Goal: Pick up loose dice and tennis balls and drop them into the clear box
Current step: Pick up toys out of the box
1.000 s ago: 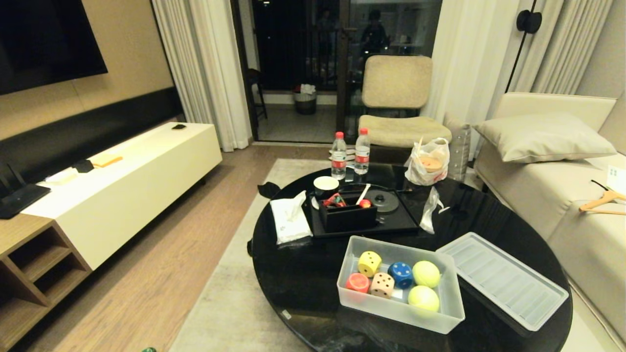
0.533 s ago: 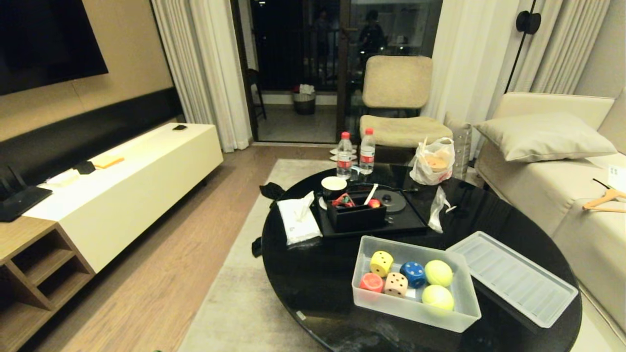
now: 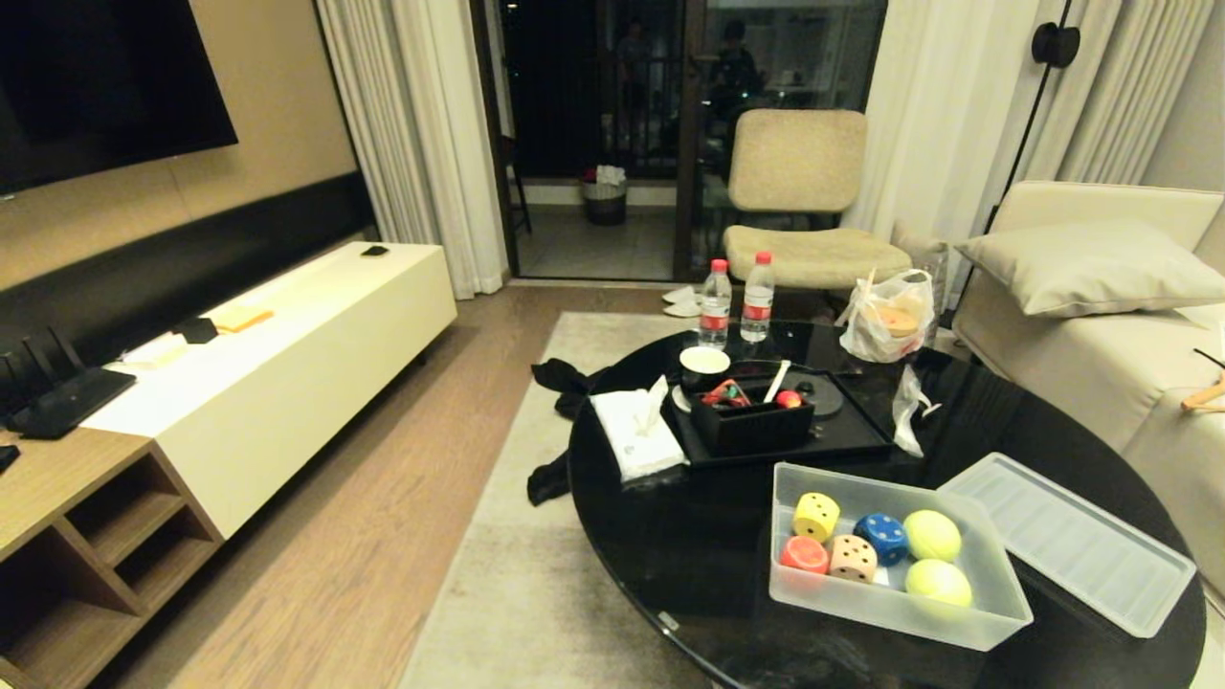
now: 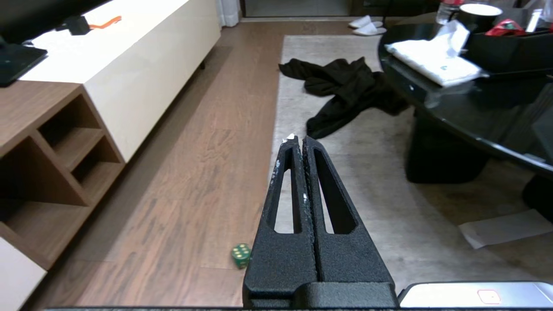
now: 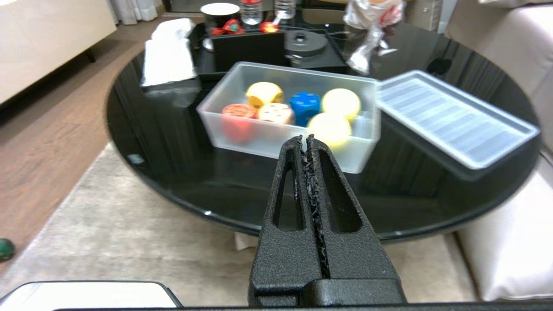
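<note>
The clear box [image 3: 895, 612] stands open on the black round table [image 3: 708, 565], its ribbed lid [image 3: 1067, 541] lying beside it. Inside are a yellow die [image 3: 815, 516], a red die [image 3: 805, 554], a tan die [image 3: 852, 557], a blue die [image 3: 881, 538] and two tennis balls [image 3: 931, 535]. A green die [image 4: 241, 255] lies on the wooden floor at the rug's edge, just below and beside my left gripper [image 4: 298, 139], which is shut and empty. My right gripper [image 5: 305, 139] is shut and empty, off the table's near rim, pointing at the box [image 5: 276, 142]. Neither arm shows in the head view.
A black tray with a black box [image 3: 751, 428], a tissue pack [image 3: 636, 435], two water bottles [image 3: 714, 304] and a plastic bag [image 3: 885, 327] crowd the table's far half. A black garment [image 4: 345, 86] and a sheet of paper [image 4: 503, 226] lie on the rug. A low cabinet [image 3: 268, 354] lines the left; a sofa [image 3: 1081, 354] stands on the right.
The whole head view has swung left, so the table and box sit further right in the picture. Nothing on the table has moved relative to the rest.
</note>
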Robot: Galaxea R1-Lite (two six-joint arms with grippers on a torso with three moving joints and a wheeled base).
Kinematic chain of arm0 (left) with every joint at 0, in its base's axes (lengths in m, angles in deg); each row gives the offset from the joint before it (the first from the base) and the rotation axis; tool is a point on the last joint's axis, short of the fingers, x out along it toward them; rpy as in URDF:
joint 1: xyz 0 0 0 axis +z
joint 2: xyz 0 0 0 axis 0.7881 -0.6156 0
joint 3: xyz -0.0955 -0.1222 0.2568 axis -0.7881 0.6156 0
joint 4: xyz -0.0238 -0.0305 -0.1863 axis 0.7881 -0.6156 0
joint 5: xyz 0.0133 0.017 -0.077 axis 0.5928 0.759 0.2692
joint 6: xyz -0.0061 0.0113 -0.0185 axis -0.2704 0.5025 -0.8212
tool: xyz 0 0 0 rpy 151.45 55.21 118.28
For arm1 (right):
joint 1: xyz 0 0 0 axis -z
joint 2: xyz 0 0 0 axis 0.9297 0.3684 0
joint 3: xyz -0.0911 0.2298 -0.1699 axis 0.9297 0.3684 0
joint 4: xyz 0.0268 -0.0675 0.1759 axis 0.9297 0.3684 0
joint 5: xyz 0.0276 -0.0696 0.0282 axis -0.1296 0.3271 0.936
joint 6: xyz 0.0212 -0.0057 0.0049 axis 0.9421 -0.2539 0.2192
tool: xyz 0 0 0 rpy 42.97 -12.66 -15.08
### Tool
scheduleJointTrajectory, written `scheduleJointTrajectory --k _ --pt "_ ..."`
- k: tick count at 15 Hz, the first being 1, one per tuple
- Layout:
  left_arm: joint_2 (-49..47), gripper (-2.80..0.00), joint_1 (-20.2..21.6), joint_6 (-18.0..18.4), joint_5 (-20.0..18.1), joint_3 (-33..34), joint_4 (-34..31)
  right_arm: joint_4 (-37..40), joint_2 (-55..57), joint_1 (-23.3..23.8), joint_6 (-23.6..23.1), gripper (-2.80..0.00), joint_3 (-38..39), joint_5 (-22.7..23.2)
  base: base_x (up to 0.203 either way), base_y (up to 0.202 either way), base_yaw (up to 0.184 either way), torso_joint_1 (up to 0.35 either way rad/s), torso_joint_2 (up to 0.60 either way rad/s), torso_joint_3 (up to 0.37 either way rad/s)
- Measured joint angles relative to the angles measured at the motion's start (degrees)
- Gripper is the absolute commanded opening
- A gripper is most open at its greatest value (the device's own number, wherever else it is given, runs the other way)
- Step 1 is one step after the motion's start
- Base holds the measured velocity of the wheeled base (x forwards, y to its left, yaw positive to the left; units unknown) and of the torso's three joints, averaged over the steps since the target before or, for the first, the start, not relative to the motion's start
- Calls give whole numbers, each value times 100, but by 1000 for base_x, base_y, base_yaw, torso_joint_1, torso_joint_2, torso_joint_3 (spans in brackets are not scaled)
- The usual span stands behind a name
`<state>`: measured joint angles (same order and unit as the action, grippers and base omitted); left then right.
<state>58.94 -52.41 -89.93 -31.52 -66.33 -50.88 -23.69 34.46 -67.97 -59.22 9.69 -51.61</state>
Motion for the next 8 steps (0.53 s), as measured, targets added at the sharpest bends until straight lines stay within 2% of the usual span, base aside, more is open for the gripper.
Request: scheduleJointTrajectory --k 8 --pt "0 -280 0 2 2 0 -2 2 0 -1 2 -280 0 3 0 187 -5 3 1 3"
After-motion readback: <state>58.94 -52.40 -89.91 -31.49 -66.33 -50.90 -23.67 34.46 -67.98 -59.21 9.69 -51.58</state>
